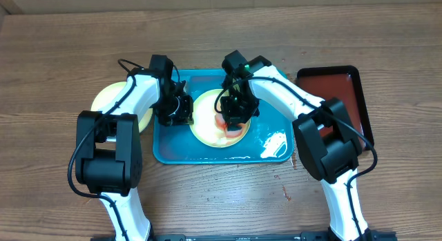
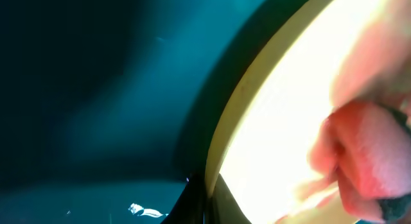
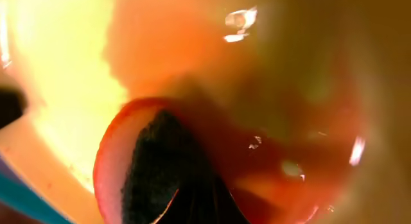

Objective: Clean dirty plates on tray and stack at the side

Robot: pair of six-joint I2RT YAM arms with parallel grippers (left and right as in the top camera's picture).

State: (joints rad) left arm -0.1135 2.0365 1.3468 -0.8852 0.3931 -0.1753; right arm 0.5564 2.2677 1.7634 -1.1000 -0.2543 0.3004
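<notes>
A pale yellow plate [image 1: 207, 127] with red sauce lies on the turquoise tray [image 1: 173, 150]. My left gripper [image 1: 174, 108] is shut on the plate's left rim; in the left wrist view the rim [image 2: 221, 147] runs down between the black fingertips [image 2: 192, 208]. My right gripper [image 1: 235, 111] stands over the plate's middle, shut on a red wiping pad [image 3: 112, 166] with a dark face, pressed into the sauce smear [image 3: 257, 121]. A second pale plate [image 1: 110, 99] lies on the table left of the tray, partly hidden by the left arm.
A dark red, black-rimmed tray [image 1: 338, 92] lies at the right, beside the right arm. Water or foam [image 1: 274, 144] pools in the turquoise tray's front right corner. A few red drips [image 1: 286, 193] mark the wooden table in front.
</notes>
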